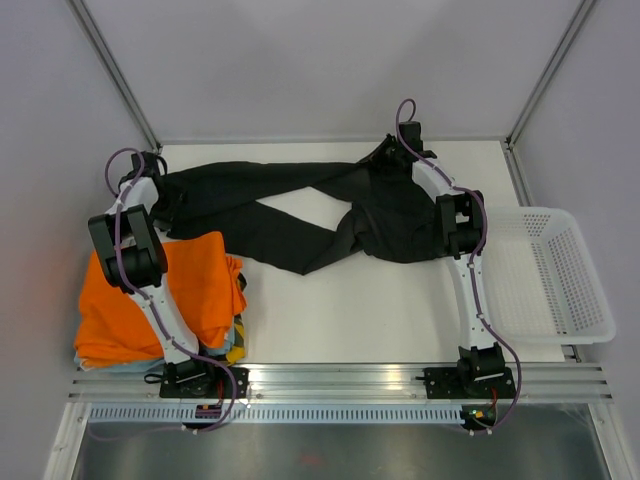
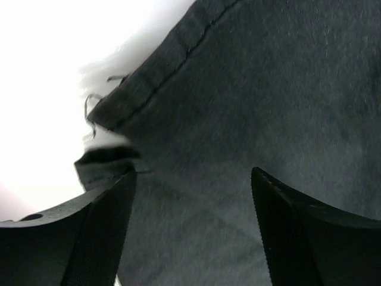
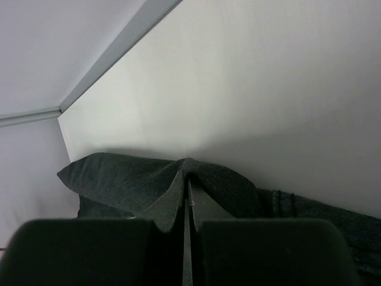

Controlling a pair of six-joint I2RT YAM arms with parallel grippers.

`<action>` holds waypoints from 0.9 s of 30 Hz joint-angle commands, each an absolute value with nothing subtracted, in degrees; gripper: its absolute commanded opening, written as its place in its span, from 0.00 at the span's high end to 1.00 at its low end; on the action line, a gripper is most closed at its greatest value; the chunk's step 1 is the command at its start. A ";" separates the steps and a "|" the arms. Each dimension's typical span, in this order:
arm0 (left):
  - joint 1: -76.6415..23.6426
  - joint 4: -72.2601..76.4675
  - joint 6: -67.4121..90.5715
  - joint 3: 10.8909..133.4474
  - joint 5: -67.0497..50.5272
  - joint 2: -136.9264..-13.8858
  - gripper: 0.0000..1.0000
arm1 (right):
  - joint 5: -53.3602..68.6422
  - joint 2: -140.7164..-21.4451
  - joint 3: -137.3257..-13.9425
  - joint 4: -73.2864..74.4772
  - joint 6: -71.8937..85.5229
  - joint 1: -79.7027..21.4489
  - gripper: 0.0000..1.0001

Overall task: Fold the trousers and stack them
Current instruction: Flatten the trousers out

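My right gripper is pinched shut on the trousers across the upper middle, so my left gripper, jaws wide over the leg hem at upper left, should close squarely behind it.

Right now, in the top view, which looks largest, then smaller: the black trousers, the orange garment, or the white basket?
1. trousers, spread widest across the table.
2-3. orange garment and basket: too alike to rank; the garment is partly hidden.
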State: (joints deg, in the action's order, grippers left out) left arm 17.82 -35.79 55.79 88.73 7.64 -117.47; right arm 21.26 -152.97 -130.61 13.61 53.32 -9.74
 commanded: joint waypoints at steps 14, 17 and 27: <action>19.95 -31.63 51.86 94.82 12.04 -116.82 0.98 | 21.01 -149.60 -129.81 15.90 50.98 -9.05 1.00; 19.86 -34.09 48.70 99.38 12.57 -114.62 0.98 | 21.18 -147.84 -129.38 16.96 49.40 -9.05 1.00; 19.51 -58.61 39.38 116.53 24.25 -105.13 0.98 | 19.96 -136.86 -125.60 27.76 37.37 -9.58 1.00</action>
